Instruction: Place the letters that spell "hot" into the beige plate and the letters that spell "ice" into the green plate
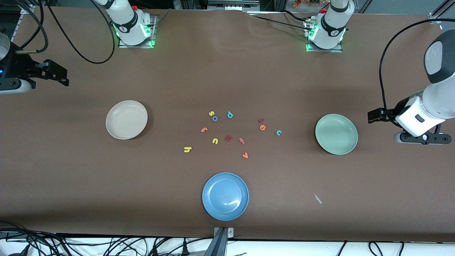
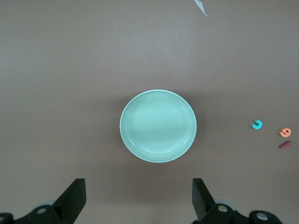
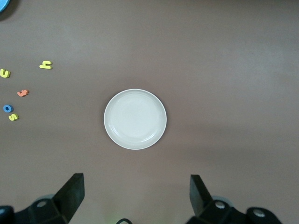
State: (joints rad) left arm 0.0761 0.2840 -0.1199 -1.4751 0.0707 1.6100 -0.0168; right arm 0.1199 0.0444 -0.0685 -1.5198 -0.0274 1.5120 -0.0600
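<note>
The loose letters lie mid-table between the plates. Yellow h (image 1: 187, 149), blue o (image 1: 214, 118) and orange t (image 1: 204, 129) lie toward the beige plate (image 1: 126, 119). Dark red i (image 1: 261, 120), orange e (image 1: 262, 127) and teal c (image 1: 279, 133) lie toward the green plate (image 1: 336, 134). My left gripper (image 2: 138, 196) hangs open and empty above the table at the left arm's end, beside the green plate (image 2: 158, 126). At the right arm's end, my right gripper (image 3: 135, 191) is open and empty too, looking down on the beige plate (image 3: 135, 119).
A blue plate (image 1: 225, 196) sits nearer the front camera than the letters. Among the letters lie a yellow s (image 1: 212, 113), teal p (image 1: 230, 115), yellow u (image 1: 215, 141), pink t-like letter (image 1: 242, 140) and orange v (image 1: 245, 155). A white scrap (image 1: 317, 198) lies beside the blue plate.
</note>
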